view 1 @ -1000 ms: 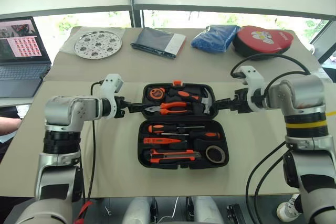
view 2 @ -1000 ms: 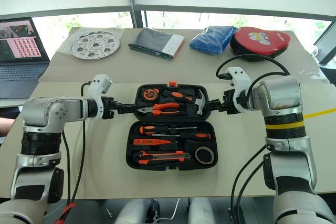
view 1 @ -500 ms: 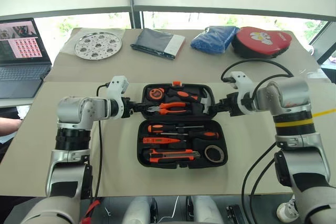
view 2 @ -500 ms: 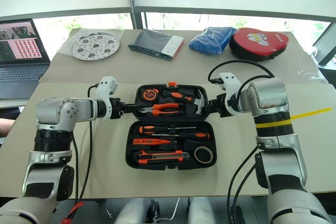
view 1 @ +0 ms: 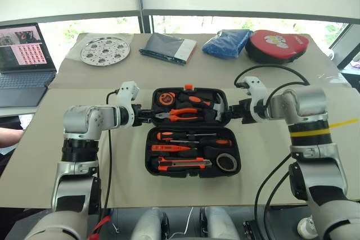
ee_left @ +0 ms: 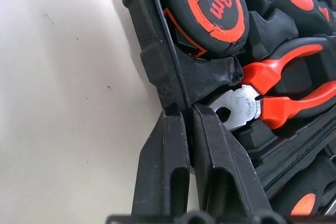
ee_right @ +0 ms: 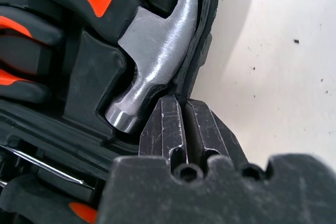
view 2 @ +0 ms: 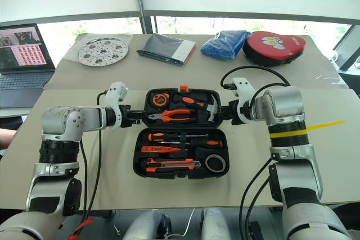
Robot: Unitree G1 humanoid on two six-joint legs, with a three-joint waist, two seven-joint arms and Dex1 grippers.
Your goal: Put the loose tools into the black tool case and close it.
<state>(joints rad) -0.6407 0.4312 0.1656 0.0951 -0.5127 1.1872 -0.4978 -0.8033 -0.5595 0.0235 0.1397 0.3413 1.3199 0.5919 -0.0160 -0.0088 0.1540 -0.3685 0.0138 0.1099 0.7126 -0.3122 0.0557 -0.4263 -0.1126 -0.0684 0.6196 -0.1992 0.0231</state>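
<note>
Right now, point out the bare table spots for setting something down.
Bare: table in front of the black tool case, and strips beside it. Crowded: far edge with perforated disc, dark pouch, blue bag, red case.

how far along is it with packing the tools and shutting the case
Packing looks done: both screwdrivers, the utility knife and the tape roll sit in their slots. In hand: left end effector and right end effector are pinched on the far half's side rims. Left: folding the black tool case shut and latching it.

black tool case open flat on table, screwdrivers, utility knife, tape roll seated in near half
</note>
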